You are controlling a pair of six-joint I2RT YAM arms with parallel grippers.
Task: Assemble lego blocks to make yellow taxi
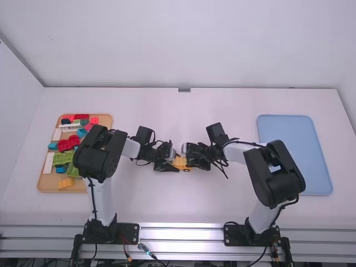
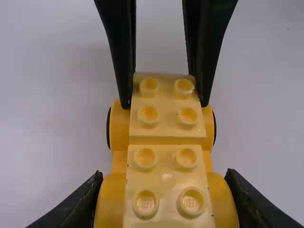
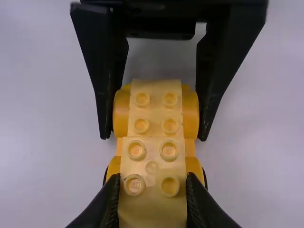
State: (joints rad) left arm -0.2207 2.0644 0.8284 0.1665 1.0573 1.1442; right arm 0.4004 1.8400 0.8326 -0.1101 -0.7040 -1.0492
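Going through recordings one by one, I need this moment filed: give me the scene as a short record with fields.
Assembly: yellow toy car, studs up, wheels on
Left gripper: shut on the car's rounded sides, one end
Right gripper: shut on studded block, other end
Spare blocks: on tan tray, left
Blue tray: right

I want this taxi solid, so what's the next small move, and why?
I'd probably press gently down with the right gripper: it pinches a yellow block at one end, the left gripper braces rounded yellow sides at the other, and full seating isn't certain.
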